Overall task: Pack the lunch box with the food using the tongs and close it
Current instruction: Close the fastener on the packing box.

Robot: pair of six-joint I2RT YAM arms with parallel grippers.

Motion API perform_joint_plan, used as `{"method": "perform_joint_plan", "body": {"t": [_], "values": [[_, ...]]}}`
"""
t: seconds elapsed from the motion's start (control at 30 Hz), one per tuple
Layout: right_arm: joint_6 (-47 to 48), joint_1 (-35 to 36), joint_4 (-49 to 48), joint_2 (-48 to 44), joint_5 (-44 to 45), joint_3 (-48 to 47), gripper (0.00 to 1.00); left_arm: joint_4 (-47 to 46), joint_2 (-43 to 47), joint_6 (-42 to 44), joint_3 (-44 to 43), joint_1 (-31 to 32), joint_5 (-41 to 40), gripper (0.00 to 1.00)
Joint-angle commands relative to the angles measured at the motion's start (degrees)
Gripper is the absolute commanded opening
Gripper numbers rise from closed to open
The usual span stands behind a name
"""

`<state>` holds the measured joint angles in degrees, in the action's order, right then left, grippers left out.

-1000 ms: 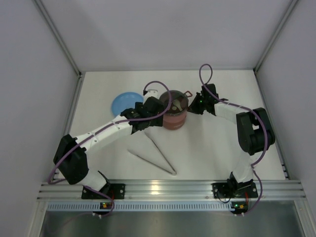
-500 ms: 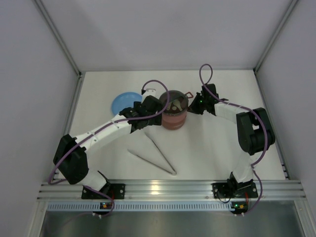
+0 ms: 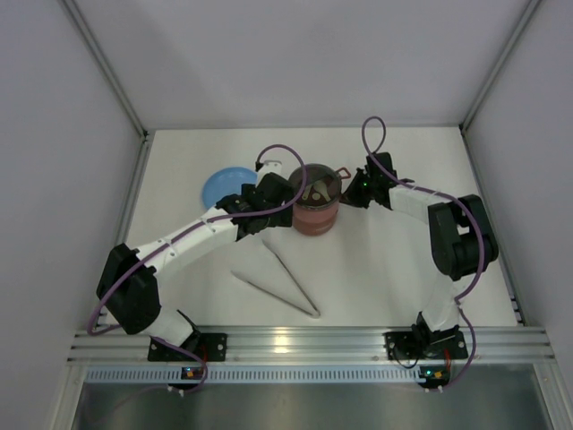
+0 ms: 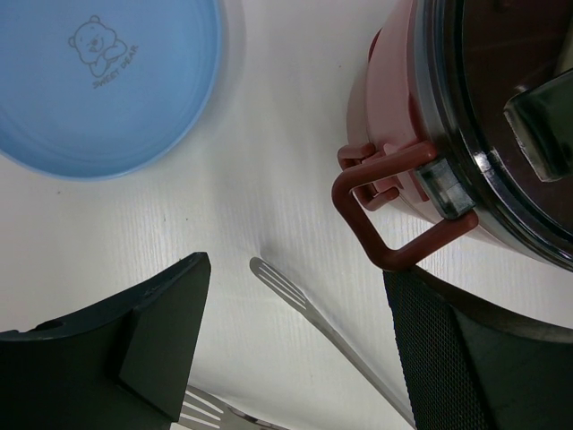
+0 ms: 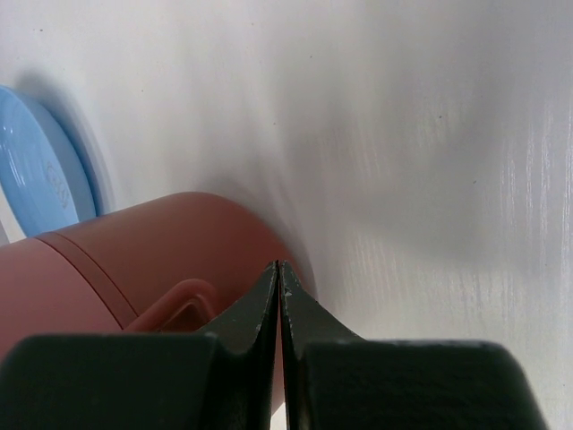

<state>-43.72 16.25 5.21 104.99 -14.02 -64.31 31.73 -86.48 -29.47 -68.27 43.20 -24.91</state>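
The lunch box (image 3: 315, 208) stands stacked in mid-table, dark red, with a dark cover on top. My left gripper (image 3: 288, 204) is at its left side, open. In the left wrist view its fingers (image 4: 157, 336) stand wide apart over the table. The box's red wire clasp (image 4: 387, 240) sticks out just above the right finger. My right gripper (image 5: 279, 267) is shut on nothing, its tips against the box's right wall (image 5: 125, 255). The silver tongs (image 3: 279, 283) lie on the table in front of the box, one arm (image 4: 309, 305) showing between my left fingers. The food is hidden.
A light-blue plate (image 3: 227, 186) lies left of the lunch box, also seen in the left wrist view as the plate (image 4: 107, 81). White walls enclose the table on three sides. The arms' bases sit on the rail at the near edge.
My left gripper has edged slightly left, away from the box. The right arm, the box and the tongs have not moved.
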Motion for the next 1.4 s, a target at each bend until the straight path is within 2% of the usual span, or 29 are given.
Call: {"method": "perform_joint_plan", "body": {"t": [0.0, 1.37], "values": [[-0.04, -0.96, -3.46, 0.74, -0.57, -2.75, 0.00, 0.88, 1.14, 0.21, -1.69, -0.31, -0.41, 0.83], [0.39, -0.96, -3.10, 1.71, -0.66, -3.19, 0.00, 0.79, 0.26, 1.35, -1.69, -2.07, 0.38, 0.83]]}}
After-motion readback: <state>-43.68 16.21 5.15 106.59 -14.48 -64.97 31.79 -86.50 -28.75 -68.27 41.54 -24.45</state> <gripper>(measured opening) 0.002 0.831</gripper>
